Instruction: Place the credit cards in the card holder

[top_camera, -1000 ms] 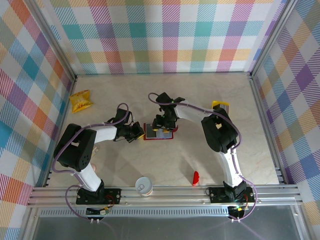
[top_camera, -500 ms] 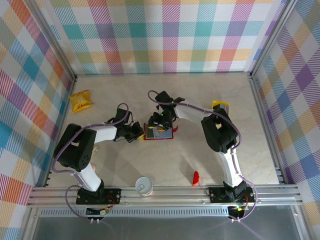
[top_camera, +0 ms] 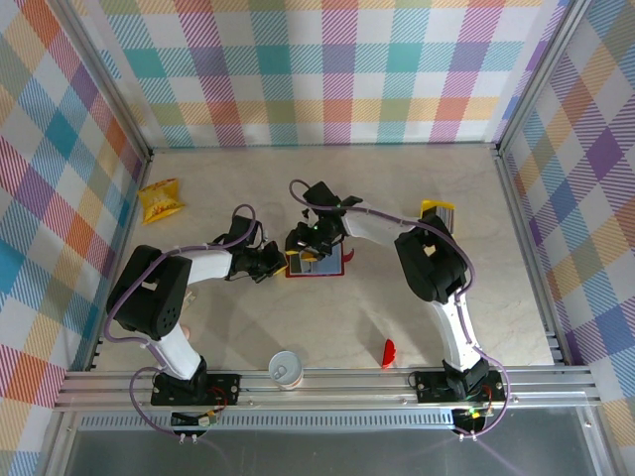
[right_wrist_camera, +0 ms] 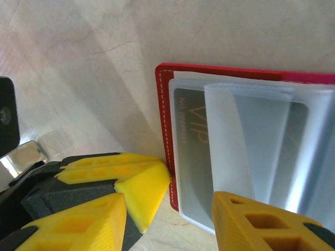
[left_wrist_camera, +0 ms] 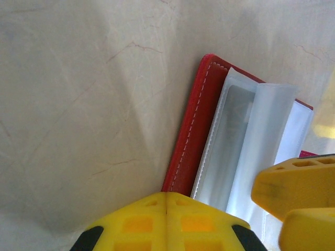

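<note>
Card holder (top_camera: 327, 266) lies opened flat at mid-table, red cover down, its clear sleeves (right_wrist_camera: 246, 136) fanned upward; one sleeve carries a dark grey card (right_wrist_camera: 193, 117) lettered VIP, and the sleeve above it looks empty. Left gripper (left_wrist_camera: 166, 201), fingers pressed together, sets its tip against the cover's left edge, seemingly to pin it; right gripper (right_wrist_camera: 172, 201) hangs with jaws spread over the sleeves, pinching nothing that I can make out. Credit cards (top_camera: 437, 207), a yellow stack, sit well apart by the right arm's elbow. Step in hand, I judge: readying a sleeve, with no card being carried; the next move calls for the right arm to fetch one card while the left pins the cover, then slide it edge-first into a sleeve mouth.
</note>
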Action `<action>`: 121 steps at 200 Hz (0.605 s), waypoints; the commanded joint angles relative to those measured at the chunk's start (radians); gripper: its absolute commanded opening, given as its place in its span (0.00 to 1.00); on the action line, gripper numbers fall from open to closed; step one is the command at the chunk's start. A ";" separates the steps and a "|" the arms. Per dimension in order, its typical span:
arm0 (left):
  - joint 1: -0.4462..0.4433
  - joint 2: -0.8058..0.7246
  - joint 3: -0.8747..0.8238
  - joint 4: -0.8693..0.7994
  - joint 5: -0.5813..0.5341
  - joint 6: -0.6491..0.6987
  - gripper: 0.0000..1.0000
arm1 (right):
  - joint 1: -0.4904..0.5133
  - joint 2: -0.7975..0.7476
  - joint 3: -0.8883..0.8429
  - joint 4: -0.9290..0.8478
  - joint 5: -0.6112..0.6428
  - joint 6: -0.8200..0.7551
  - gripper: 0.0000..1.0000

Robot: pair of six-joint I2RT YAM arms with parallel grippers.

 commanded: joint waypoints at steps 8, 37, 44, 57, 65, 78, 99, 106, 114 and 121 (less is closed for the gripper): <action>0.007 0.009 -0.019 -0.006 -0.007 0.014 0.03 | 0.009 0.011 0.018 0.071 -0.068 0.038 0.46; 0.007 0.007 -0.021 -0.008 -0.010 0.014 0.03 | 0.009 -0.035 0.012 0.108 -0.074 0.059 0.46; 0.007 0.006 -0.022 -0.009 -0.012 0.014 0.03 | 0.009 -0.050 0.014 0.110 -0.071 0.061 0.46; 0.007 0.005 -0.023 -0.011 -0.014 0.014 0.03 | 0.009 -0.079 0.015 0.113 -0.068 0.062 0.46; 0.007 0.007 -0.024 -0.012 -0.015 0.014 0.03 | 0.009 -0.098 0.012 0.119 -0.063 0.064 0.46; 0.008 0.009 -0.026 -0.011 -0.016 0.014 0.03 | 0.009 -0.132 0.006 0.119 -0.047 0.070 0.46; 0.007 0.008 -0.026 -0.009 -0.019 0.011 0.03 | 0.005 -0.186 0.004 0.068 0.011 0.060 0.46; 0.007 0.007 -0.026 -0.011 -0.019 0.011 0.03 | 0.002 -0.204 0.002 0.055 0.028 0.049 0.46; 0.008 0.006 -0.025 -0.009 -0.019 0.013 0.03 | -0.003 -0.224 -0.006 0.045 0.042 0.038 0.46; 0.008 0.005 -0.024 -0.011 -0.016 0.013 0.03 | -0.008 -0.241 -0.016 0.043 0.053 0.026 0.46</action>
